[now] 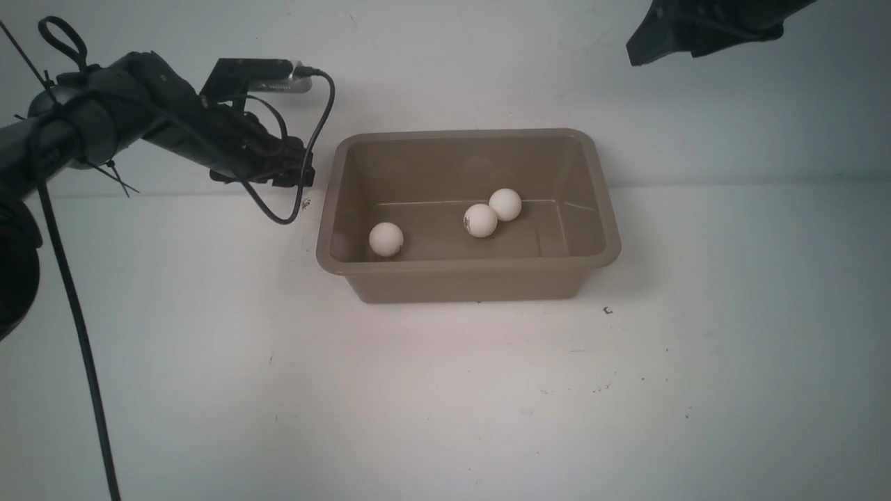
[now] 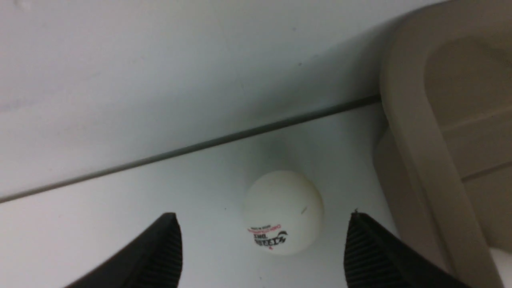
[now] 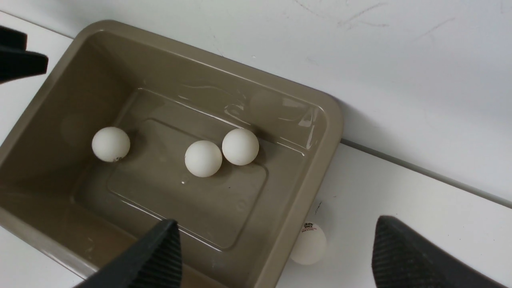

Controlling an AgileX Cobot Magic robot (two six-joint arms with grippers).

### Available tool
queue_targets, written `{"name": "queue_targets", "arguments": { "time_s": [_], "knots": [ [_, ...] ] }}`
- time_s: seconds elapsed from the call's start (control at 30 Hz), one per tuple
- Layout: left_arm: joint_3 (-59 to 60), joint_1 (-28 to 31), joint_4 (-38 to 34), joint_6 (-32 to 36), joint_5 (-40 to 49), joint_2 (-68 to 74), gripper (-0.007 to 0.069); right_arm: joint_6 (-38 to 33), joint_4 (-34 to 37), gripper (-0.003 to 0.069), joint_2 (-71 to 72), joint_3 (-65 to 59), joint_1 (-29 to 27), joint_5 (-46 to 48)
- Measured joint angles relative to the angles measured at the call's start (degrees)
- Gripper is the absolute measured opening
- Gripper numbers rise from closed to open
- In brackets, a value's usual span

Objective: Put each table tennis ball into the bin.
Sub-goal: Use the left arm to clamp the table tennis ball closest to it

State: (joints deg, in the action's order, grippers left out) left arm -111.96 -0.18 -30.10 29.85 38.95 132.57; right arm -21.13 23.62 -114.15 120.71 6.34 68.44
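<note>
A: Where are the balls?

B: The three balls (image 1: 480,220) lie in the bin (image 1: 468,264). A fourth ball (image 2: 283,212) sits on the table (image 1: 445,390) just outside the bin's left end, near the back wall (image 1: 487,69). A fifth ball (image 3: 309,245) is tucked against the right end, under the rim.

A: And the grippers?

B: The left gripper (image 2: 263,215) is spread wide and holds nothing. The fourth ball lies below its fingers (image 2: 158,252), touching neither. The right gripper (image 3: 276,221) is even wider and empty, well clear of the fifth ball.

A: How will they handle?

B: Probably very light, hard-shelled and smooth, quick to roll or squirt out. I'd close gently across the middle.
</note>
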Motion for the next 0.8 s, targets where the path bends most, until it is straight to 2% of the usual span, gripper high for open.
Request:
{"name": "queue_targets", "arguments": {
  "time_s": [0.47, 0.8],
  "knots": [
    [-3.2, 0.0, -0.2, -0.8, 3.2, 4.4, 0.0490, -1.0, 0.0, 0.0578, 0.0, 0.0, 0.0, -0.2],
    [-3.5, 0.0, -4.7, 0.5, 1.8, 5.8, 0.0492, -1.0, 0.0, 0.0578, 0.0, 0.0, 0.0, -0.2]
  ]
}}
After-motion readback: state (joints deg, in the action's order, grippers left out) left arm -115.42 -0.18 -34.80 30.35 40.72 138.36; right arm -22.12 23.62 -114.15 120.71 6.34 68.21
